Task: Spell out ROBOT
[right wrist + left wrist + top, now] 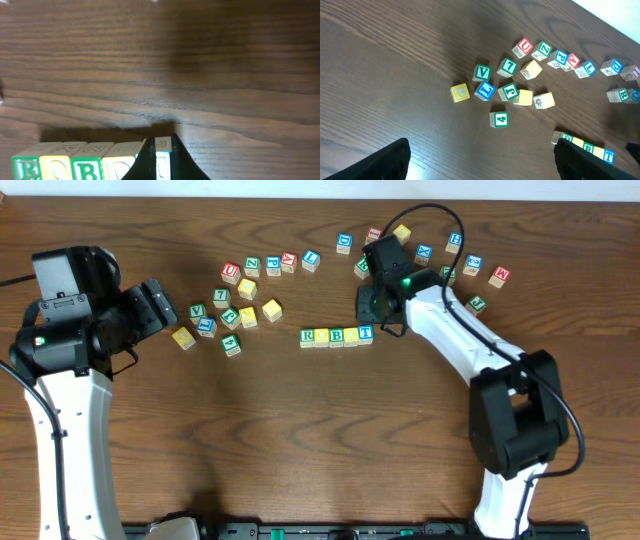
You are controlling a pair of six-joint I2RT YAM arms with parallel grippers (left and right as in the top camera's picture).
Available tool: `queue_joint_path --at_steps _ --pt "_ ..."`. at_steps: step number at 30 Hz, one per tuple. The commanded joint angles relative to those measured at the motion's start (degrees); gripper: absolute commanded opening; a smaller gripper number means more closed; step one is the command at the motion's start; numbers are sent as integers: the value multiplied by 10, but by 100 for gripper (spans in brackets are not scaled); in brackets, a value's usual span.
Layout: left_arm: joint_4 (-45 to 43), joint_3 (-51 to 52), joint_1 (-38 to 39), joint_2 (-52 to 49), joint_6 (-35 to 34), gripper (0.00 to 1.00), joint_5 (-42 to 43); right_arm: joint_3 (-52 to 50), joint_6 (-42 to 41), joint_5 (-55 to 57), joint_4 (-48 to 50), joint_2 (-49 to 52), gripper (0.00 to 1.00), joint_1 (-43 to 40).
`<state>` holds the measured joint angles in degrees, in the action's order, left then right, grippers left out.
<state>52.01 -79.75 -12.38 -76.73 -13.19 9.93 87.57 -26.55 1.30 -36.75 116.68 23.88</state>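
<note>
dark wood table [300, 440] carries a row [337, 336] of five blocks at the middle of the overhead frame: r, a yellow one, b, another yellow one, t [366, 333], touching side to side. the yellow letters are too faint to read, so a wrong block there is possible. the right gripper [156, 162] sits at the row's right end, its jaws nearly together and empty, close to t; exactly where they are relative to it i cannot tell. a sideways or tilted retreat could knock t or shove the line crooked. the left gripper [163, 306], wide open and empty, hangs at the left of frame, well apart, near loose blocks [235, 305] it could scatter if it swung in.
</note>
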Motion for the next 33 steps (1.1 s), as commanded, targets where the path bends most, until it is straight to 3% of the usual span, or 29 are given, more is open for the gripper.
queue_joint_path --at_steps 1,33 --pt "-2 -3 -2 -4 -2 91 -3 -4 0 -3 2 26 4 14" --pt "-2 -3 -2 -4 -2 90 -3 -4 9 -2 -8 32 1 23"
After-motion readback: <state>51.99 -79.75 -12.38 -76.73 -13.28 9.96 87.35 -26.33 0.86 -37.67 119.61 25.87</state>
